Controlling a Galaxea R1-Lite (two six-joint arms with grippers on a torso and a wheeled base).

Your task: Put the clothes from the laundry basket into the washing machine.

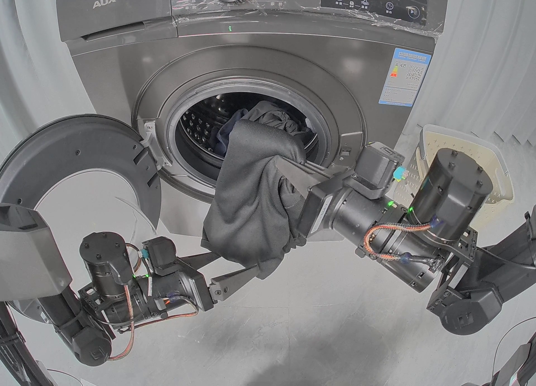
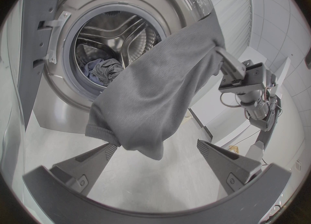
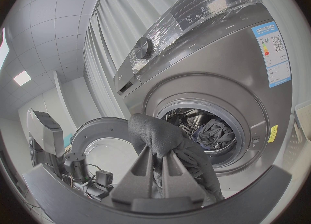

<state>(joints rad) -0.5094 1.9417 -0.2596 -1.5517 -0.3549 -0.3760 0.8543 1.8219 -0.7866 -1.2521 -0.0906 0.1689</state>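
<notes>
The right gripper's (image 3: 157,152) jaws are pinched tight on a fold of a dark grey garment (image 1: 251,197). It holds the garment up in front of the washing machine's (image 1: 357,69) round opening, on that opening's right side. From the grip the cloth hangs in a long drape past the opening's lower rim and down the front panel, all of it outside the drum.

The left gripper (image 2: 157,145) sits low under the garment with its jaws spread wide and nothing between them. The bottom hem dangles just above the gap between its fingers (image 2: 97,160). I cannot tell whether the cloth brushes them.

Inside the drum lies a crumpled heap of other clothes (image 2: 103,70), dark grey and bluish. The machine's door (image 1: 72,152) is swung fully open to the left. A cream laundry basket (image 1: 491,158) with a perforated wall stands on the floor just beside the machine's right side, behind the right arm.
</notes>
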